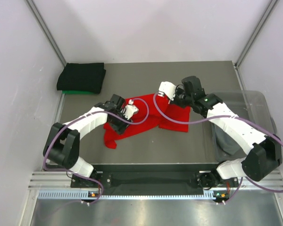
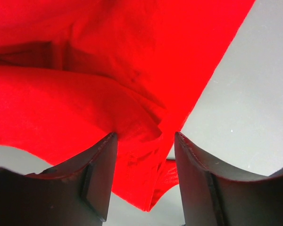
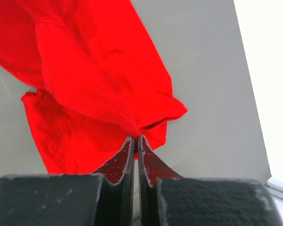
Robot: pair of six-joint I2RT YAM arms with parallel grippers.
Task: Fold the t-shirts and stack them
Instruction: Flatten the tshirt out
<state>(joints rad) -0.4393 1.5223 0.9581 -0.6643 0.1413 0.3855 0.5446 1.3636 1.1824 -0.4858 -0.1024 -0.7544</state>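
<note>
Red shirt: The red shirt (image 1: 144, 123) lay crumpled across the middle of the table (image 1: 146, 73) in the top view. It ran from a lower-left corner up to a flatter flap on the right.
Left gripper: The left gripper (image 1: 130, 112) sat over the left part of the red shirt. In its wrist view the fingers (image 2: 96, 174) stood spread, with a bunched fold of red cloth in the gap between them. Whether they pressed on that fold could not be told.
Right gripper: The right gripper (image 1: 167, 89) was at the upper right edge of the red shirt. In its wrist view the fingers (image 3: 118, 162) were pressed together, pinching a seam of the red cloth at their tips. The cloth fanned away from them toward the upper left of that frame, over bare table.
Black shirt: The black shirt (image 1: 81, 76) lay folded at the upper left of the top view, in the table's far left corner, well apart from the red shirt.
Green shirt: The green shirt (image 1: 78, 92) showed only as a thin strip under the near edge of the black shirt.
Bin: The bin (image 1: 254, 101), of clear plastic, stood at the right edge of the top view, partly behind the right arm.
Grey cloth: The grey cloth (image 1: 226, 141) lay inside the bin, in its lower part. Its shape was unclear.
</note>
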